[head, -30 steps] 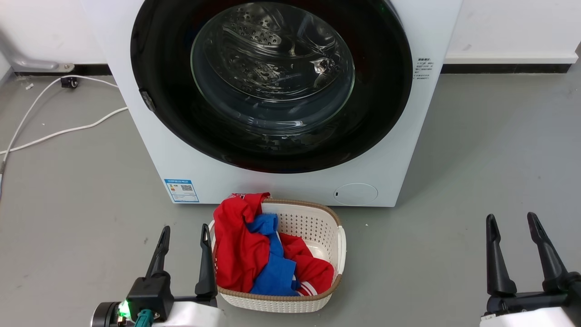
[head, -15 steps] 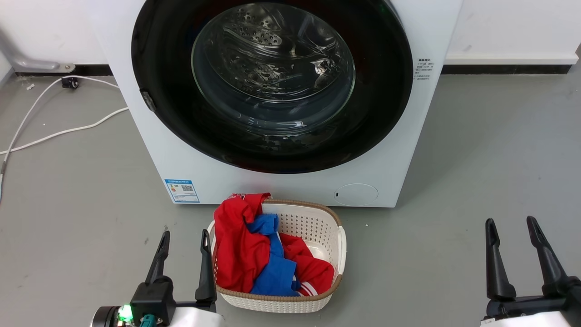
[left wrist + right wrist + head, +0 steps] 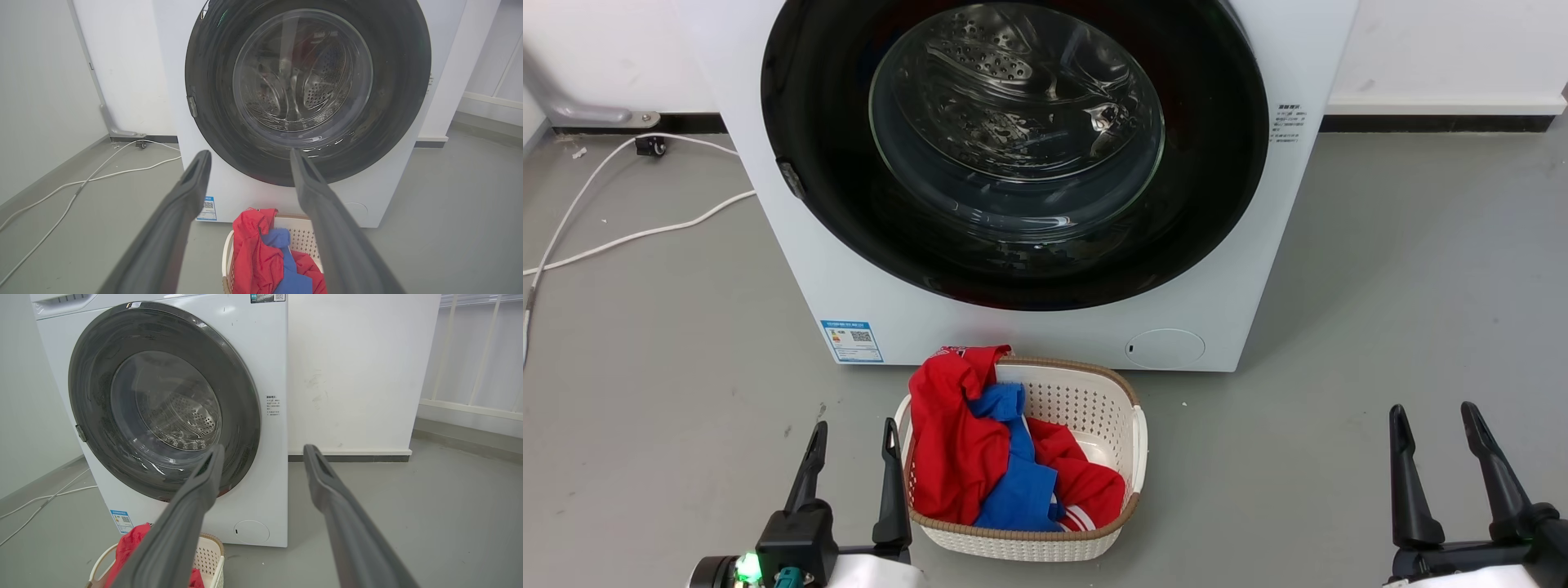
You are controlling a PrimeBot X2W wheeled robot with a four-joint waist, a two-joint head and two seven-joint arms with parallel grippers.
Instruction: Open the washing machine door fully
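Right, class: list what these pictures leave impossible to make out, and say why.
- Head view: the washing machine loses its top at the upper edge.
- Head view: the blue label has print too small to read.
- Right wrist view: the right claw covers much of the basket.

The white, boxy washing machine [image 3: 1029, 335] stood with its round glossy black washing machine door [image 3: 1013, 147], clear glass bulging at centre, shut flush against the front.
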